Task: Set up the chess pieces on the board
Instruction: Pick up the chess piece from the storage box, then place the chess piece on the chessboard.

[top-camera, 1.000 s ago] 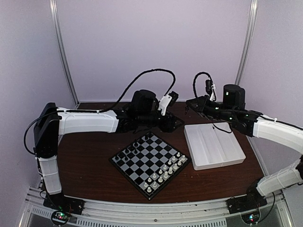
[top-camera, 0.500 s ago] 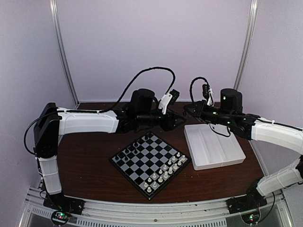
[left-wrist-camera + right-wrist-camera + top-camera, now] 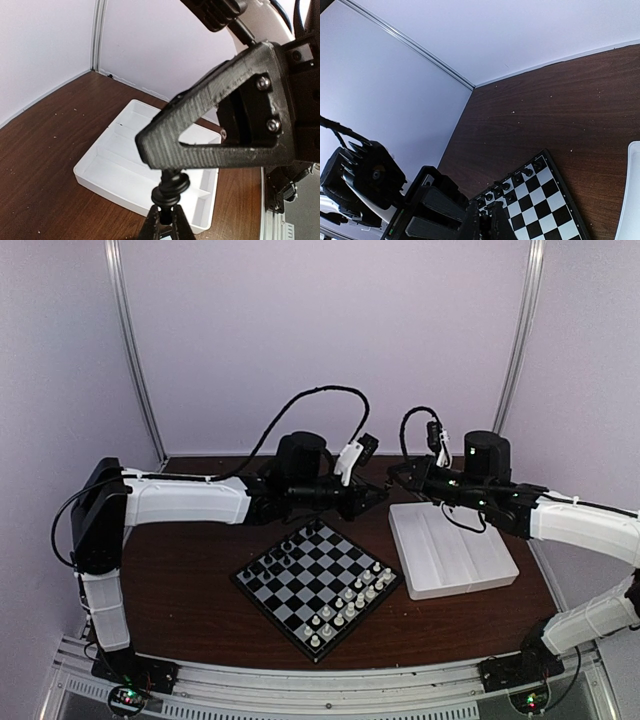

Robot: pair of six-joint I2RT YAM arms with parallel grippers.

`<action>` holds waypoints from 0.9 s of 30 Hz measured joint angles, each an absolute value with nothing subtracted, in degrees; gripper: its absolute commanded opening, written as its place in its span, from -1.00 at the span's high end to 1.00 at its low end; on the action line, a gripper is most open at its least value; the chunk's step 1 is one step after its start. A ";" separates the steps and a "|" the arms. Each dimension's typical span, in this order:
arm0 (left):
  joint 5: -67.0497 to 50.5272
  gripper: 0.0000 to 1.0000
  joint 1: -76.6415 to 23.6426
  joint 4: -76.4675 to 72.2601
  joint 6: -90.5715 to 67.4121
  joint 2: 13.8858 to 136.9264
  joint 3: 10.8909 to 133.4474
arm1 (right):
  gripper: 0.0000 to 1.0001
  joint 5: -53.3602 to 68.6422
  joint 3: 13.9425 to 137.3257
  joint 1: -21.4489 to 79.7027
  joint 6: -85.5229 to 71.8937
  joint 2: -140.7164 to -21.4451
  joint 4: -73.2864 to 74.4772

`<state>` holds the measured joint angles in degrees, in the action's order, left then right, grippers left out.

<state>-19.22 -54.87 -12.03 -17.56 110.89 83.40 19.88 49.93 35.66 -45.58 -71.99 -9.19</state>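
Left gripper (image 3: 166, 215): your jaws are pinching one black chessman (image 3: 171, 184) by its lower part, in the air just beyond the far corner of the board (image 3: 310, 575).

Right gripper (image 3: 396, 476): jaws pressed together, close against the left gripper beyond that same corner. One finger sits right at the piece's head; you can't tell whether it touches or grips anything.

Other black chessmen (image 3: 272, 560) stand along the board's far-left edge, white chessmen (image 3: 350, 602) along its near-right edge.

White tray (image 3: 450, 555) lies just right of the board.
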 measured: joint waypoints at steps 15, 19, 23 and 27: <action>-19.92 1.00 -54.96 -8.60 -17.63 114.08 86.96 | 1.00 4.01 51.11 35.66 -38.54 -64.64 7.35; -21.50 1.00 -55.70 -4.16 -18.22 121.62 95.24 | 1.00 -3.38 51.37 35.64 -35.07 -60.47 14.55; -23.44 1.00 -57.23 0.45 -19.35 128.33 100.92 | 1.00 -9.34 51.35 35.59 -33.17 -55.35 19.25; -25.74 1.00 -58.41 3.36 -21.26 133.10 105.03 | 1.00 -12.32 50.59 35.57 -32.36 -52.23 20.82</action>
